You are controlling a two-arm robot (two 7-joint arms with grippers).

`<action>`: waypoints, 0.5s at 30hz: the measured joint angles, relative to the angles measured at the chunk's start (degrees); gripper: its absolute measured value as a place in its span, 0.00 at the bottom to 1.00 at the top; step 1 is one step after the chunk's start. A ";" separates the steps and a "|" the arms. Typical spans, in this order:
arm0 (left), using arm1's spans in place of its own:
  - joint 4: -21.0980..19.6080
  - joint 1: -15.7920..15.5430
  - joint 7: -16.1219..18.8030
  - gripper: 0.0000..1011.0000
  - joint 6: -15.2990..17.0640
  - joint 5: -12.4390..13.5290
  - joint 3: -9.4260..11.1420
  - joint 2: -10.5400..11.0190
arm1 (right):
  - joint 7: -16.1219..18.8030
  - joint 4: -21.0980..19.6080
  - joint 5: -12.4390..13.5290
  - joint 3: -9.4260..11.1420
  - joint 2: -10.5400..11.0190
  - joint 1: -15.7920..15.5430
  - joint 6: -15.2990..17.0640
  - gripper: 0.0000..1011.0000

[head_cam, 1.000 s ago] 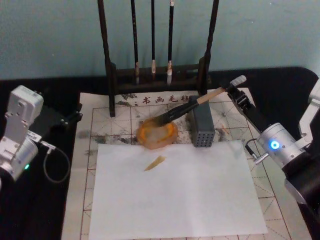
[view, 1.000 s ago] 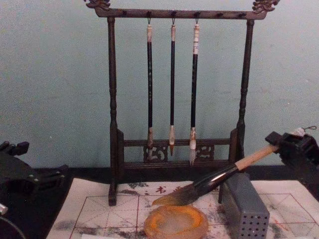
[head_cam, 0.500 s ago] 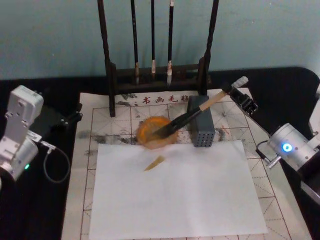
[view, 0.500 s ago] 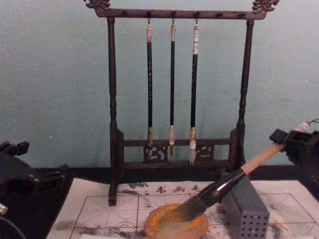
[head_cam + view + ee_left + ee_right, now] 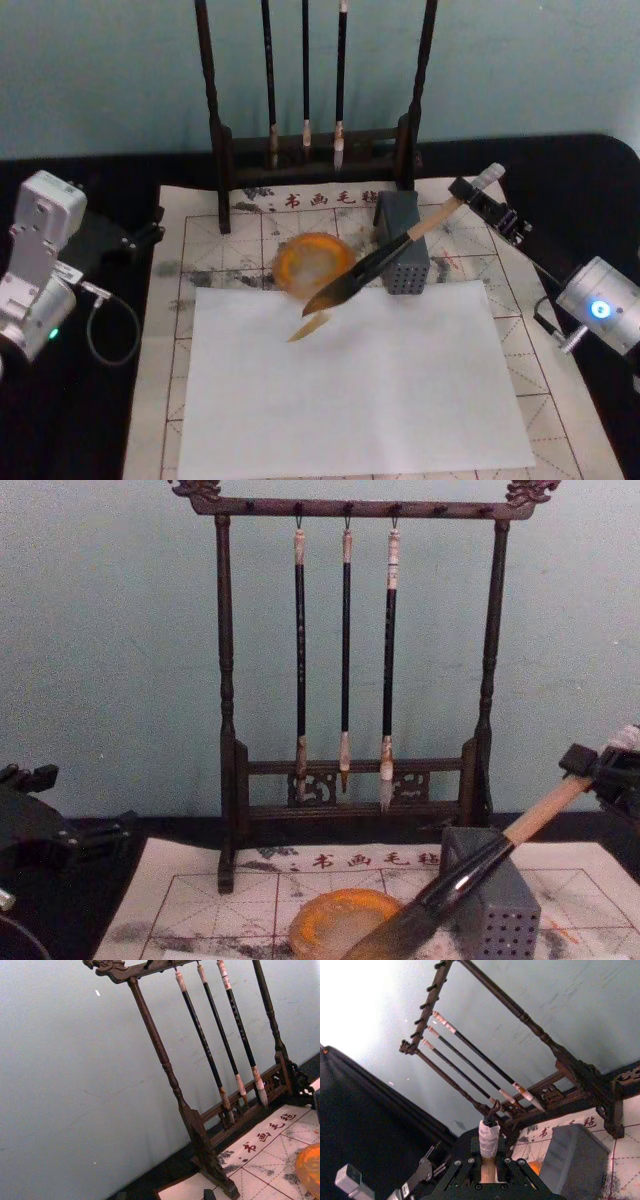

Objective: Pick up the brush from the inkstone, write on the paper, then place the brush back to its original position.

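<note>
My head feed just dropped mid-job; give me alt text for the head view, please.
The right gripper holds the brush by its top end, slanted down, inked tip at the far edge of a white sheet with one tan stroke on it, just in front of the inkstone. The left arm is parked at the left.

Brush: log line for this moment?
right pincer: shut on brush near end cap | bristles: over white sheet, beside inkstone | left pincer: parked left

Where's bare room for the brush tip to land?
Free: plain white sheet, tan brush stroke to near edge. Crowded: far strip with round amber dish, grey perforated block, dark wooden rack; right end effector holds the thick brush there.
</note>
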 joint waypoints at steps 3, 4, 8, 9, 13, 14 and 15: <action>0.00 0.00 0.00 0.99 0.00 0.00 0.00 0.00 | 0.49 -0.49 0.15 -0.39 0.85 -0.28 0.08 0.17; 0.00 0.00 0.00 0.99 0.00 0.00 0.00 0.00 | 0.72 -0.72 0.20 -0.64 1.29 -0.39 0.19 0.17; 0.00 0.00 0.00 0.99 0.00 0.00 0.00 0.00 | 1.27 -1.06 0.13 -1.35 2.38 -0.45 0.29 0.17; 0.00 0.00 0.00 0.99 0.00 0.00 0.00 0.00 | 1.37 -1.13 0.10 -1.53 2.57 -0.46 0.29 0.17; 0.00 0.00 0.00 0.99 0.00 0.00 0.00 0.00 | 1.72 -1.36 -0.66 -2.51 3.40 -0.21 0.18 0.17; 0.00 0.00 0.00 0.99 0.00 0.00 0.00 0.00 | 1.83 -1.38 -1.02 -2.87 3.66 0.02 -0.02 0.17; 0.00 0.00 0.00 0.99 0.00 0.00 0.00 0.00 | 1.88 -1.41 -1.30 -3.19 3.85 0.24 -0.18 0.17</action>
